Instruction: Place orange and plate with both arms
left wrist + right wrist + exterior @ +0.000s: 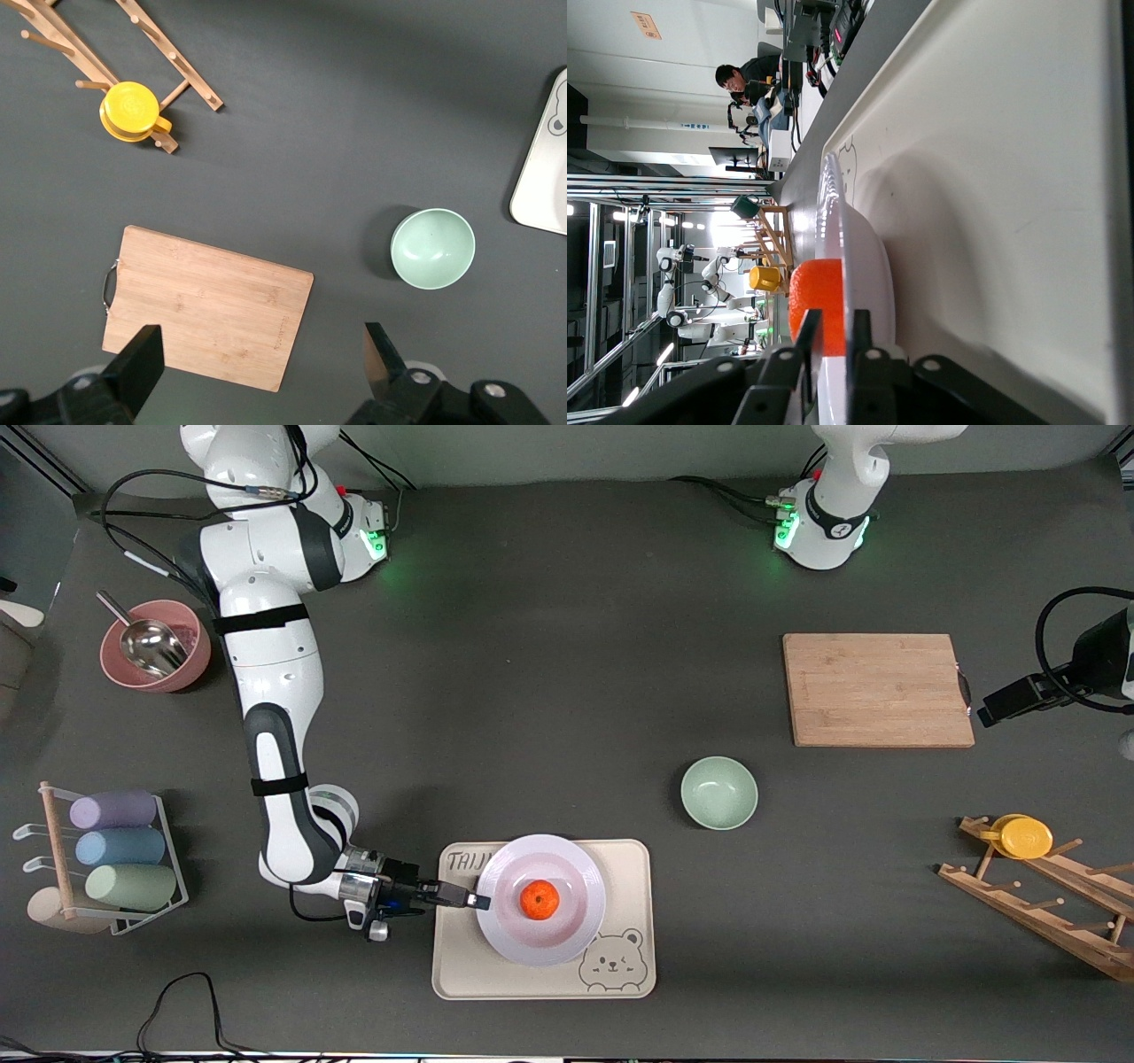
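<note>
The white plate [567,865] lies on a beige tray [631,868] toward the front-camera edge of the table, and the orange [539,899] rests in its shallow centre. My right gripper [479,901] is level with the plate's rim on the side toward the right arm's end. In the right wrist view its fingers [808,329] straddle the plate [870,266] rim, slightly apart, with the orange [817,285] showing in the gap. My left gripper [978,714] waits open in the air beside the cutting board, nothing between its fingers [142,354].
A pale green bowl [718,792] stands between tray and bamboo cutting board [877,689]. A wooden peg rack with a yellow cup [1026,837] is at the left arm's end. A pink bowl with a metal scoop [155,646] and a cup rack [115,850] are at the right arm's end.
</note>
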Robot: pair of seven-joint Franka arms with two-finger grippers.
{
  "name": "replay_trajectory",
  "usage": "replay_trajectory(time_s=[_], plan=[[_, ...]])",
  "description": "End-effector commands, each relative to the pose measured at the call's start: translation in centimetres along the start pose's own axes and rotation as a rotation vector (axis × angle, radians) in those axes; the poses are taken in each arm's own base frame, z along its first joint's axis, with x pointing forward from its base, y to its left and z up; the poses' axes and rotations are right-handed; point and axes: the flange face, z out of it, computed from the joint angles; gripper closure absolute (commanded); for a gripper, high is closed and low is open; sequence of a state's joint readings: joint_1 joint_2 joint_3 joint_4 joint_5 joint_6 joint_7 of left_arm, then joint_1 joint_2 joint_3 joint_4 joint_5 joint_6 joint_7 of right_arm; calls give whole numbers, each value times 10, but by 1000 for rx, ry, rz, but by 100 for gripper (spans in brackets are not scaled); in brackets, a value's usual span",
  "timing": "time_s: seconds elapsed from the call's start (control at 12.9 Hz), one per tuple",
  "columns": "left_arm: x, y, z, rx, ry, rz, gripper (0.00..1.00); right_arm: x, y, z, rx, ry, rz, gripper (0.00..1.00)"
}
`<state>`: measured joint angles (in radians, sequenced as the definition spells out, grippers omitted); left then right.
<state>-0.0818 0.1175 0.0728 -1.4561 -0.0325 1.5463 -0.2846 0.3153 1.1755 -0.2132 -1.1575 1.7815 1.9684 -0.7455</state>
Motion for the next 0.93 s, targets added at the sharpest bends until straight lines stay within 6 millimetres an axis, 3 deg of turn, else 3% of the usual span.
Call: replay_trajectory(time_s=[0.0,0.15,0.31,0.54,0.85], plan=[[-5,-4,-12,14,25,-31,0,2,7,0,-25,-6,-18,38],[-3,-7,-21,-2,41,-35,0,4,3,-6,-67,-35,-45,38],[-2,-2,-22,15,56,-27,0,13,-14,-22,-119,-61,-44,38],[-2,-11,-27,12,60,-43,0,26,-38,-70,-236,-107,-54,37],[1,-12,-26,9,69,-45,0,26,-93,-139,-464,-211,-125,19]])
